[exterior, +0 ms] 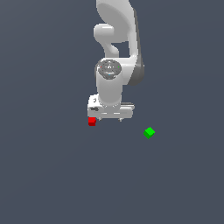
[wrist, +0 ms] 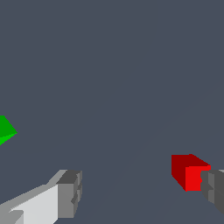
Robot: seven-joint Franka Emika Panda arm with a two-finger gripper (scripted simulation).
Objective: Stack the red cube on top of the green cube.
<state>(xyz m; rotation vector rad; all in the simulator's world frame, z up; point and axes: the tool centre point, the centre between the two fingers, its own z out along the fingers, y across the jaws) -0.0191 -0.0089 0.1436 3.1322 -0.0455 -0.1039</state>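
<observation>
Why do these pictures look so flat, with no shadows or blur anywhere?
Exterior view: even light, no shadow cast under the small bright-red cube or the small bright-green cube; the white robot gripper shows only soft shading. Wrist view: edges are sharp throughout, no glare; the red cube shows one darker face, and the green cube is cut off at the picture's edge.

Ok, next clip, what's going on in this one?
A single white robot arm is working over a plain dark grey surface, reaching for a small bright-red cube. Its tool is open, and the wrist view shows the red cube right beside one finger pad, not centred between the two and not gripped. A small bright-green cube sits apart, towards the exterior view's right. Nothing is stacked yet.
</observation>
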